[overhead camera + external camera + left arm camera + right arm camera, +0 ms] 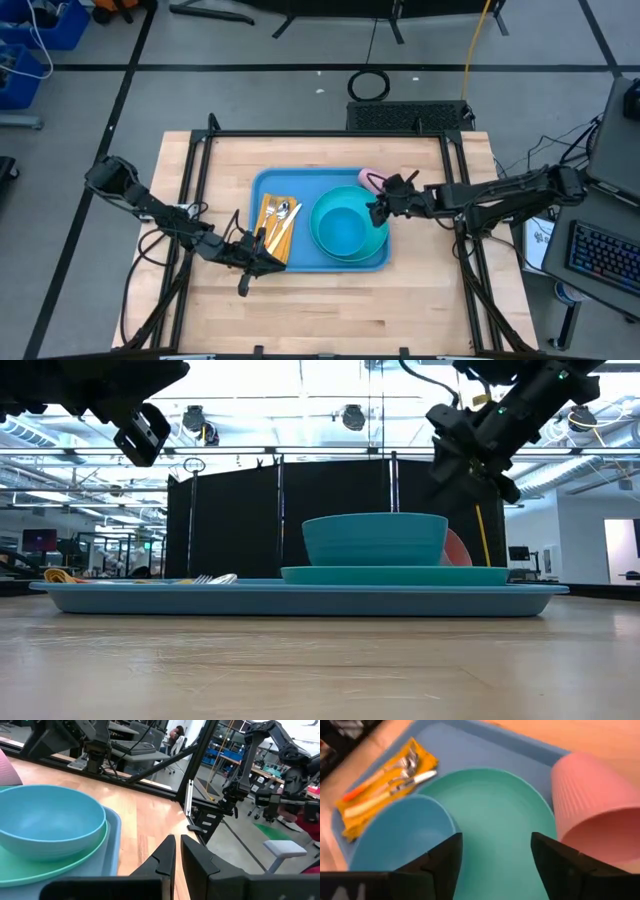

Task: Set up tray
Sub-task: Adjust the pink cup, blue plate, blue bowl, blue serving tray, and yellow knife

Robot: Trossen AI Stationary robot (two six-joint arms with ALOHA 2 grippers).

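Observation:
The large blue tray (300, 182) (300, 600) lies flat in the middle of the table. On it sits a turquoise plate (376, 246) (495, 805) with a blue bowl (340, 225) (45, 820) standing on it. A pink ribbed cup (365, 177) (595, 800) lies on its side at the tray's far right corner. A yellow napkin (270, 235) (355, 820) with cutlery (282, 215) lies on the tray's left part. My left gripper (268, 262) (177, 855) hovers shut over the tray's near left corner. My right gripper (380, 210) (495, 855) hangs open above the plate's right rim, beside the cup.
Bare wood runs all round the tray, widest along the table's near edge (320, 320). A black frame (320, 134) borders the table on the far, left and right sides. In the low view both grippers are well above the dishes.

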